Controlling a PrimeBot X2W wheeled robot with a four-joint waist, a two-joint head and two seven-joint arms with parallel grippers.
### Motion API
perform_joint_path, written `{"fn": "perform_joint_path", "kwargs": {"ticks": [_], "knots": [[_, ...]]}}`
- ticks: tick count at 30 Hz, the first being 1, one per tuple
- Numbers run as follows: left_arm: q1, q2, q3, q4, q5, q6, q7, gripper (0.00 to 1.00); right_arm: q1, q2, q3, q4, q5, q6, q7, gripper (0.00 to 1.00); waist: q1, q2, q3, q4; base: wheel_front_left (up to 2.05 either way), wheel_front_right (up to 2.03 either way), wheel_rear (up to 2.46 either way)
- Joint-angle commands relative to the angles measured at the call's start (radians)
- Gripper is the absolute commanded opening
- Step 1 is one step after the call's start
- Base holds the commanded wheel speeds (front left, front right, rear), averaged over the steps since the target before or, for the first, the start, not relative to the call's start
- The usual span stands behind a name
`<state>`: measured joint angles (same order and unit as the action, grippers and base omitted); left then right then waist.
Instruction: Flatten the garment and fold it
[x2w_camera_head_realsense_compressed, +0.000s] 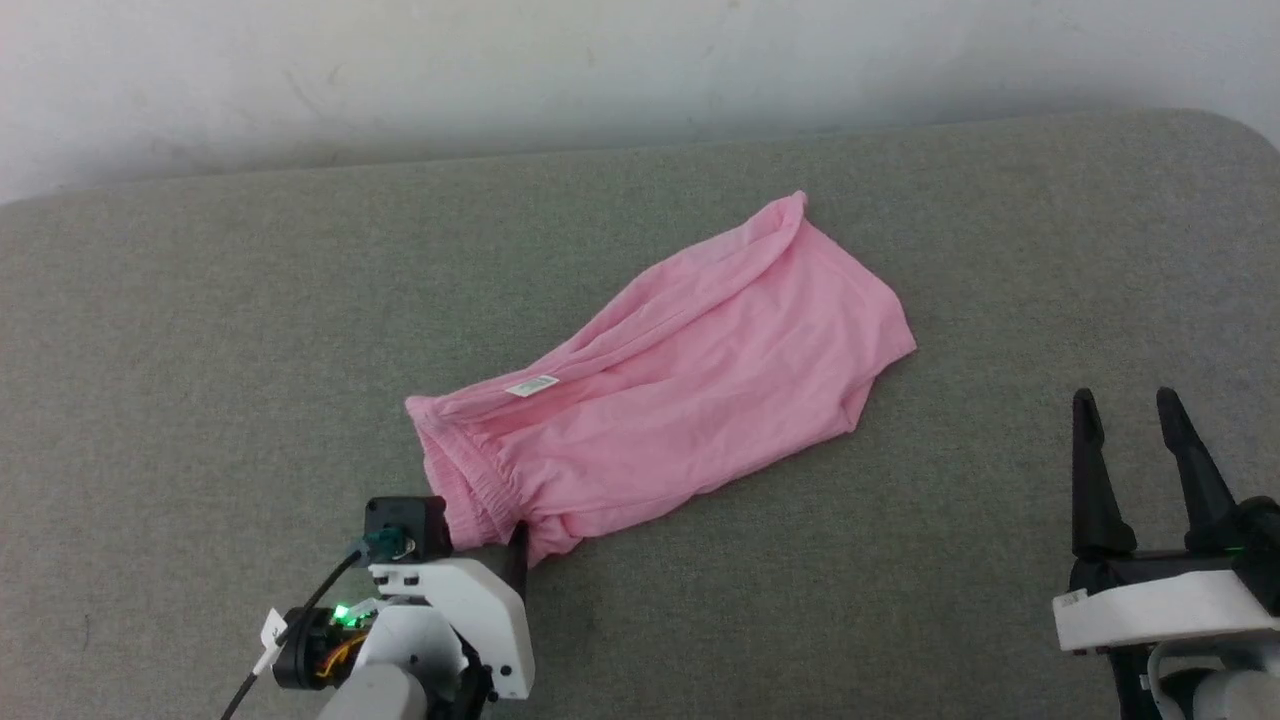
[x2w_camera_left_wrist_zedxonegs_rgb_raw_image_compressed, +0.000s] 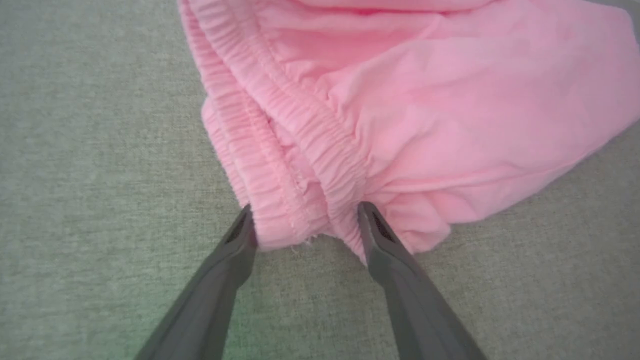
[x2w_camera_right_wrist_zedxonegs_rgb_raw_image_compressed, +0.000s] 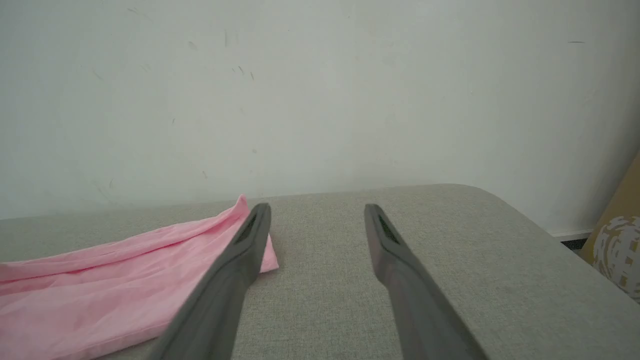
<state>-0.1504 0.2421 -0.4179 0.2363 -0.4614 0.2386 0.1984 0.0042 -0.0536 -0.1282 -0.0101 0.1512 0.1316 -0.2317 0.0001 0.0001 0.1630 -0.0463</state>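
The garment (x2w_camera_head_realsense_compressed: 680, 380) is a pair of light pink shorts lying slantwise on the grey padded surface (x2w_camera_head_realsense_compressed: 200, 350), leg ends toward the far right. Its gathered waistband (x2w_camera_head_realsense_compressed: 455, 470) is at the near left, with a small white label (x2w_camera_head_realsense_compressed: 532, 385) beside it. My left gripper (x2w_camera_head_realsense_compressed: 490, 545) is at the waistband's near end. In the left wrist view, the left gripper (x2w_camera_left_wrist_zedxonegs_rgb_raw_image_compressed: 306, 220) stands open, its tips on either side of the bunched waistband (x2w_camera_left_wrist_zedxonegs_rgb_raw_image_compressed: 280, 125). My right gripper (x2w_camera_head_realsense_compressed: 1125, 400) hovers open and empty at the lower right, apart from the garment (x2w_camera_right_wrist_zedxonegs_rgb_raw_image_compressed: 100, 285).
A pale wall (x2w_camera_head_realsense_compressed: 600, 60) runs behind the surface's far edge. The surface's far right corner (x2w_camera_right_wrist_zedxonegs_rgb_raw_image_compressed: 480, 195) is rounded. Past its right side stands a tan patterned object (x2w_camera_right_wrist_zedxonegs_rgb_raw_image_compressed: 617, 245). Bare grey fabric lies all around the shorts.
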Motion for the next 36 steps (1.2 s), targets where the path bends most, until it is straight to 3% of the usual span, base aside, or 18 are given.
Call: {"fn": "perform_joint_path", "kwargs": {"ticks": [1, 5, 7, 8, 14, 21, 29, 36], "knots": [[-0.002, 0.009, -0.004, 0.018, 0.008, 0.017, 0.028, 1.00, -0.015, 0.003, 0.003, 0.003, 0.005, -0.001, -0.007, 1.00, -0.0001, -0.0001, 0.020, -0.012, 0.00, 0.00, 0.00], [-0.001, 0.012, -0.013, 0.021, 0.012, 0.035, 0.066, 1.00, -0.027, 0.003, 0.014, 0.007, 0.005, -0.001, -0.010, 1.00, -0.0001, -0.0001, 0.034, -0.008, 0.00, 0.00, 0.00], [0.000, 0.009, -0.020, 0.022, 0.004, 0.028, 0.081, 0.47, -0.032, 0.003, 0.022, 0.009, 0.001, -0.001, -0.010, 1.00, -0.0001, -0.0001, 0.036, -0.001, 0.00, 0.00, 0.00], [0.000, 0.006, -0.021, 0.019, -0.003, 0.022, 0.081, 0.00, -0.034, 0.003, 0.026, 0.009, -0.004, -0.001, -0.008, 1.00, -0.0001, -0.0001, 0.035, 0.003, 0.00, 0.00, 0.00], [-0.004, -0.011, -0.019, -0.013, -0.015, -0.004, 0.009, 0.00, -0.058, -0.001, 0.059, 0.003, -0.057, -0.001, 0.083, 1.00, -0.0001, -0.0001, 0.008, 0.054, 0.00, 0.00, 0.00], [-0.012, -0.021, -0.044, -0.092, -0.004, -0.035, -0.053, 0.00, -0.159, -0.058, 0.100, 0.080, -0.023, -0.001, 0.411, 1.00, -0.0001, -0.0001, 0.000, 0.125, 0.00, 0.00, 0.00], [-0.028, -0.026, -0.088, -0.144, 0.014, -0.056, -0.050, 0.00, -0.388, -0.084, 0.050, 0.307, -0.046, -0.001, 0.714, 1.00, -0.0001, -0.0001, 0.046, 0.183, 0.00, 0.00, 0.00], [-0.055, -0.052, -0.128, -0.139, 0.023, -0.080, -0.064, 0.00, -0.528, -0.093, 0.015, 0.513, -0.124, -0.001, 0.768, 1.00, -0.0001, -0.0001, 0.082, 0.226, 0.00, 0.00, 0.00]]}}
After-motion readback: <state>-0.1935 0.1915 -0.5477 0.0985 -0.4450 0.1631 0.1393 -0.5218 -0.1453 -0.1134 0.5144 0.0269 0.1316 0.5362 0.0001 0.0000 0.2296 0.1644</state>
